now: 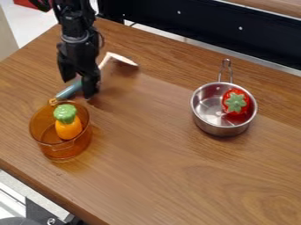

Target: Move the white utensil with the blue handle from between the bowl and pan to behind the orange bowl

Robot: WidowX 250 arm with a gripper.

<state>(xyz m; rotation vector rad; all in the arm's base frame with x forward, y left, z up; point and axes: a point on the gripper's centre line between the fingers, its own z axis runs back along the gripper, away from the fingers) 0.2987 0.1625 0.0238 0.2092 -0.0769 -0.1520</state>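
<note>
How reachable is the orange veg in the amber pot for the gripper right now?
Probably yes: the amber pot has no lid, its mouth is close to the gripper, and the orange veg stands upright inside.

The tabletop (164, 176) looks like smooth wood-grain board with a soft sheen. Near its right edge, the pan (216, 128) is shiny metal; the red toy vegetable (236, 105) inside looks like glossy plastic. The amber pot (61, 151) is see-through, glassy and smooth. The utensil's handle (69, 90) looks smooth, the claw (78, 87) mostly matt.
</note>
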